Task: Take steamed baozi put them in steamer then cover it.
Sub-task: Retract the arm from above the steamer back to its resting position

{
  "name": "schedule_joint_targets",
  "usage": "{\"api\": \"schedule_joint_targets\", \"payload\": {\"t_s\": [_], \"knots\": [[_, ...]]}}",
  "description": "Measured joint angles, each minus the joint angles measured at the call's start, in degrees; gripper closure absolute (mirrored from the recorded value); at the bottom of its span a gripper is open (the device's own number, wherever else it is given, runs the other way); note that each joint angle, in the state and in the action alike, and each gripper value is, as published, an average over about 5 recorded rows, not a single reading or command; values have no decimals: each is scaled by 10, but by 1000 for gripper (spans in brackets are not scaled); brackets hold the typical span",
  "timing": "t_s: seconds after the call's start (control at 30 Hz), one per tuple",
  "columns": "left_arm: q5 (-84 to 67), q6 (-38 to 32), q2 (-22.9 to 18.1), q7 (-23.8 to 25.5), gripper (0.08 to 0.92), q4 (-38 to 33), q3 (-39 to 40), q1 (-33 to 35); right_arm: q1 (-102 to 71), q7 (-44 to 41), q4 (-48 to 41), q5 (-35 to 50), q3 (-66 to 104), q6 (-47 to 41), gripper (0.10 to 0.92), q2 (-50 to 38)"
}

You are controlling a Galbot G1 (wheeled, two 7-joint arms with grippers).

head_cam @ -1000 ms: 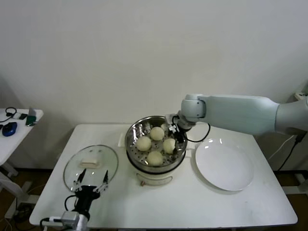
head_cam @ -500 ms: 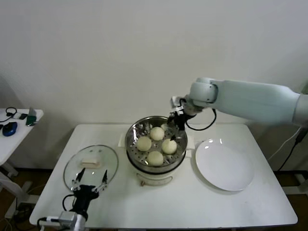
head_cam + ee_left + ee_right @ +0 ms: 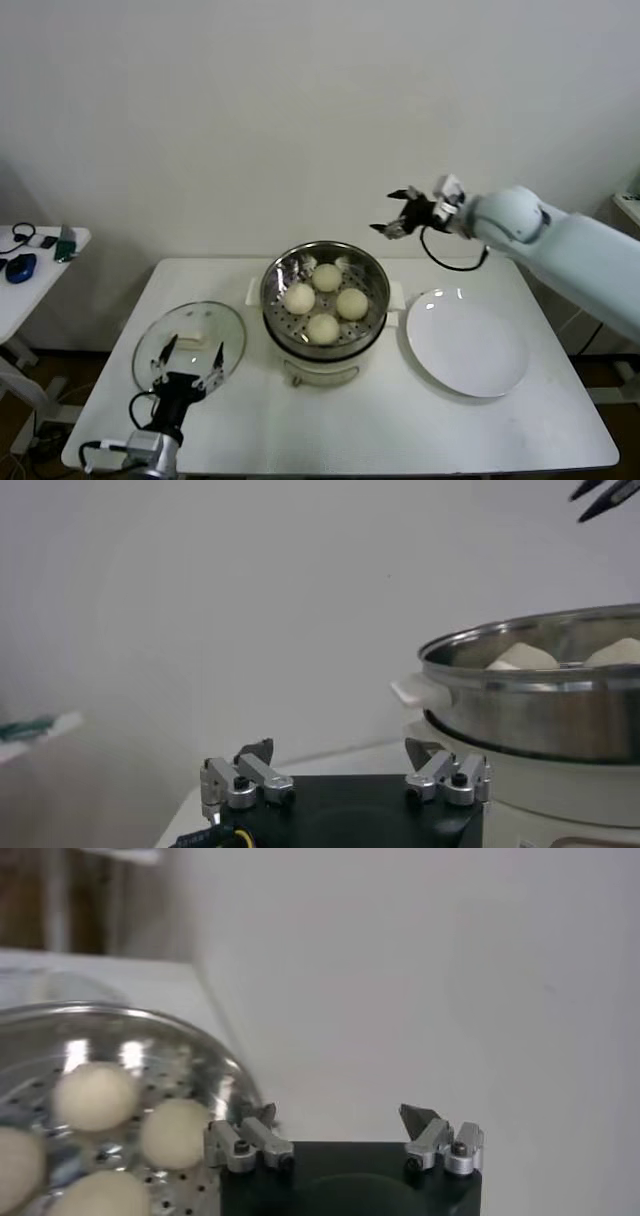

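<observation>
White table (image 3: pixel 400 420) by a bare wall holds steamer (image 3: pixel 325 345), plate (image 3: pixel 468 345); both hands' fingers apart.

Head cam: high, looks fwd/down over whole table (image 3: pixel 420 430). Left wrist cam: low, near table level, faces steamer (image 3: pixel 540 710) side-on, close. Right wrist cam: up above, looks down on steamer. All 3 share steamer w/ baozi (image 3: pixel 322 328).

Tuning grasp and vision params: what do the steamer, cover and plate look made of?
Steamer: polished steel by the look, mirror glints, perforated tray, on a white, probably plastic base.
Cover: clear, likely glass, table showing through, metallic rim, cream handle.
Plate: glossy white, ceramic or melamine, with highlights along its rim.
</observation>
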Motion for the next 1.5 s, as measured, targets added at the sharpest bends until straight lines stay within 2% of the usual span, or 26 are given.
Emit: {"api": "schedule_joint_targets", "payload": {"t_s": [0.23, 0.43, 0.6, 0.97, 1.23, 1.5], "knots": [[24, -10, 9, 0, 177, 8, 0, -14, -267, 22, 47, -46, 268, 60, 203, -8], [53, -24, 19, -2, 177, 17, 0, -24, -495, 21, 66, -91, 482, 144, 203, 45], [110, -43, 36, -18, 177, 26, -6, -23, -670, 25, 76, -116, 595, 217, 203, 103], [377, -48, 89, -97, 177, 74, -15, -35, -864, 41, 74, -143, 681, 311, 203, 197], [568, -50, 94, -149, 177, 166, -16, -70, -929, 53, 91, -149, 700, 336, 203, 238], [682, -56, 91, -181, 177, 262, -11, -116, -968, 56, 106, -155, 710, 356, 203, 266]]}}
